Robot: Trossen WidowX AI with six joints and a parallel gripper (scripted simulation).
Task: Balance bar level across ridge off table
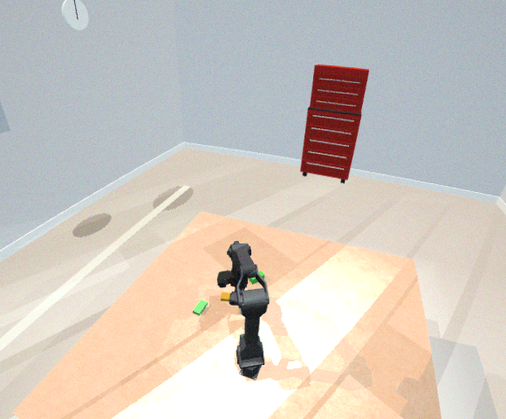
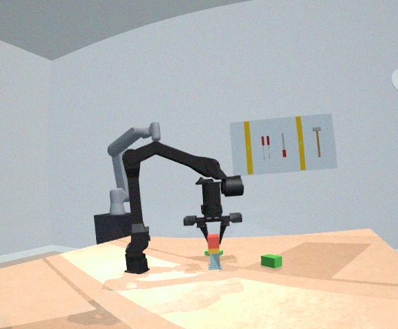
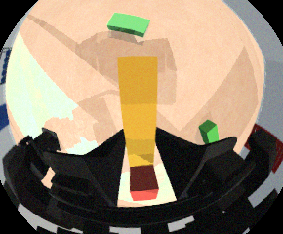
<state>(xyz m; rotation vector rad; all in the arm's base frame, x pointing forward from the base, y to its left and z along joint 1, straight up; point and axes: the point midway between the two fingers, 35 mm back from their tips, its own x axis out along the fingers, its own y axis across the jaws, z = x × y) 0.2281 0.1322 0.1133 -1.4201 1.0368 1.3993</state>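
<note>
The yellow bar is seen nearly end-on in the exterior view and carries a red block at one end. My gripper points down and is shut on the bar, one finger on each side. The light blue ridge stands on the table directly below the bar in the exterior view. In the wrist view the bar hides it. Whether bar and ridge touch, and whether the bar is exactly level along its length, I cannot tell.
One green block lies beyond the bar's plain end. Another green block lies to the side of the bar, farther from the arm's base.
</note>
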